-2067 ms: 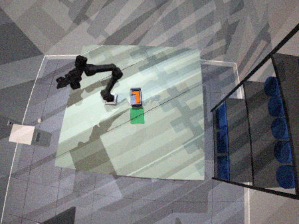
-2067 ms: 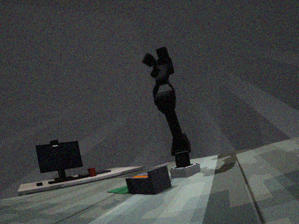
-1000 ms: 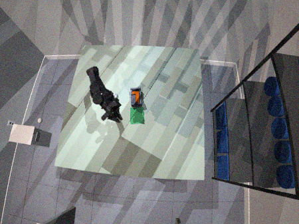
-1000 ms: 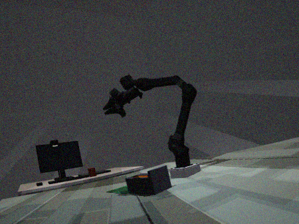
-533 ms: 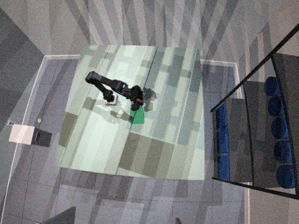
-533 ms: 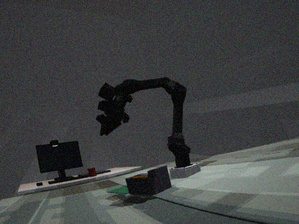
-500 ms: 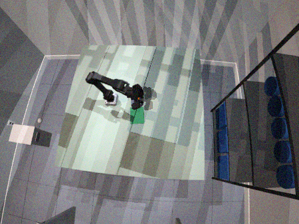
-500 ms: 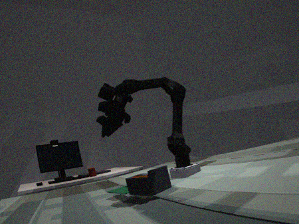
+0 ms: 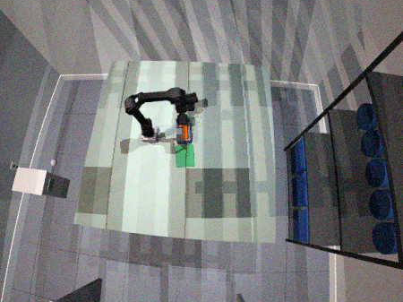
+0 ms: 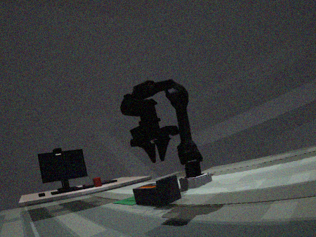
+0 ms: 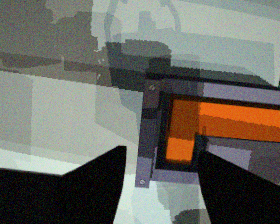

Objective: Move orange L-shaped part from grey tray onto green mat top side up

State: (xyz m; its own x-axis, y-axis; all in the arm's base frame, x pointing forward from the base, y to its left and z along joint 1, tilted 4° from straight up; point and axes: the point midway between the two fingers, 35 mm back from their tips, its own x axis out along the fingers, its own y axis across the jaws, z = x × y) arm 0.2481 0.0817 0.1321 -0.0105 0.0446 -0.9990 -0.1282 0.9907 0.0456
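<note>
The orange L-shaped part [image 9: 185, 132] [image 10: 148, 186] [image 11: 182, 125] lies in its pocket in the grey tray [image 10: 151, 197] [image 11: 143, 167], and no end looks raised. Its L-shaped end shows in the wrist view; the long bar runs out of that frame at the right. My gripper [image 9: 182, 118] [image 10: 158, 160] [image 11: 162, 157] points down, partly open and empty. It hangs clearly above the tray, near the L-shaped end. The green mat [image 9: 184, 157] [image 10: 126, 202] lies beside the tray, bare, and is outside the wrist view.
The arm's base [image 9: 149, 136] [image 10: 196, 181] stands on the table to the left of the tray in the top view. A desk with a monitor [image 10: 63, 166] and a red cup [image 10: 97, 181] is in the background. A rack with blue bins [image 9: 376, 173] stands off the table at the right.
</note>
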